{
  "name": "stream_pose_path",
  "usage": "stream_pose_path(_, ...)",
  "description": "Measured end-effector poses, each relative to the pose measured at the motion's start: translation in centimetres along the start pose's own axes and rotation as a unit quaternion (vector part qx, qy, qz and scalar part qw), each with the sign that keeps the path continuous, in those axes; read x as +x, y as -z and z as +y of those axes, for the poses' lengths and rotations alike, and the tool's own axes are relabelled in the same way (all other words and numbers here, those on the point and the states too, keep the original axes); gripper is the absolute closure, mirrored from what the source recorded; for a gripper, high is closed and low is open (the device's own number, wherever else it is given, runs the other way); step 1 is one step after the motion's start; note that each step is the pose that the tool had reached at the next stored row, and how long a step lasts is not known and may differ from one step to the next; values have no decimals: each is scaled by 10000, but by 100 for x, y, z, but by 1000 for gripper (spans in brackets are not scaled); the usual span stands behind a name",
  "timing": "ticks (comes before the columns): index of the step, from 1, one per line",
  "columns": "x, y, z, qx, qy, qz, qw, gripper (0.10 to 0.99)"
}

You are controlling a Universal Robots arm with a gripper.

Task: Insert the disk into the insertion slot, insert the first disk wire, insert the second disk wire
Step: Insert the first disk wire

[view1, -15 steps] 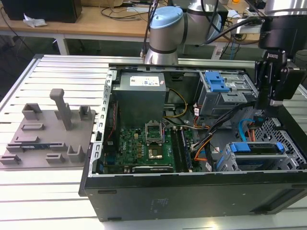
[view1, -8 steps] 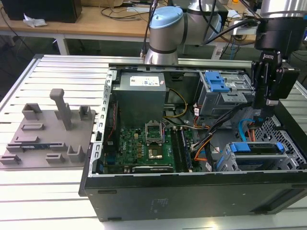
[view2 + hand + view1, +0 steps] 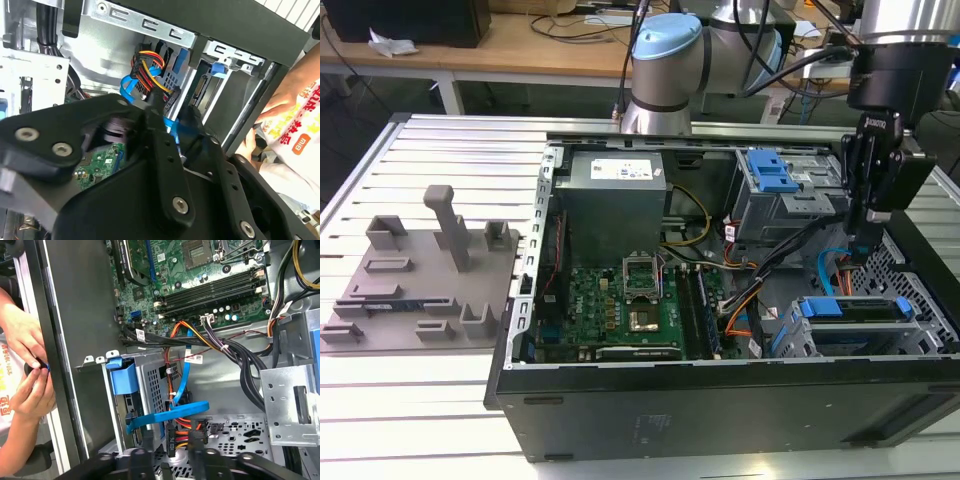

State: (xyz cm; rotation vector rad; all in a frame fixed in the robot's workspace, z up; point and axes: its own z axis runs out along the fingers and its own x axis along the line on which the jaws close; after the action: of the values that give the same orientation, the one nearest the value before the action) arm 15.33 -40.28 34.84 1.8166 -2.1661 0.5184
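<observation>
In the exterior view the hand (image 3: 861, 252) hangs from a black wrist on the grey, pale-blue-capped arm (image 3: 670, 45), lowered into the open black computer case (image 3: 720, 410). It is partly open; whether it is closing cannot be told. Just beside it, on the camera's side, the disk (image 3: 855, 309) lies seated in the insertion slot (image 3: 788, 338), a low cage of grey perforated sheet metal. The bright blue plastic edge of its caddy shows. A flat blue cable (image 3: 826, 262) curves close by the hand. Farther from the hand, toward the exterior view's left, are a taller cage (image 3: 772, 172) with a blue latch, the green motherboard (image 3: 620, 300) and the boxy grey power supply (image 3: 612, 205). The case rests on a desk (image 3: 440, 160) of ribbed, slotted aluminium. Well apart from the hand, a matt grey fixture plate (image 3: 415, 290) with blocky uprights lies on the desk. Behind stands a second desk (image 3: 520, 50), wood-topped and strewn with cables.

In the second wrist view the hand's black bolted links reach toward a wire bundle (image 3: 150, 59) of red and yellow strands beside the blue cable. Beyond the case wall is a person (image 3: 295, 110) in a white printed garment.

In the first wrist view the flat blue cable (image 3: 170, 416) lies just ahead of the hand (image 3: 172, 442), and the wire bundle (image 3: 182, 437) is closest to it. The disk (image 3: 123, 379) sits in the perforated insertion slot (image 3: 152, 385) nearby. Past the case wall, a person's hands (image 3: 27, 370) pinch a small dark object.
</observation>
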Motion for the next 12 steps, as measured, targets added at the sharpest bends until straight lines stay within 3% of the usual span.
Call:
stream_pose_path(1, -1, -2, 0, -2, 1, 0, 10000, 667)
stream_pose_path(2, -2, -3, -1, -5, 3, 0, 10000, 737)
stream_pose_path(12, -21, -33, -40, -61, 29, 10, 10000, 737)
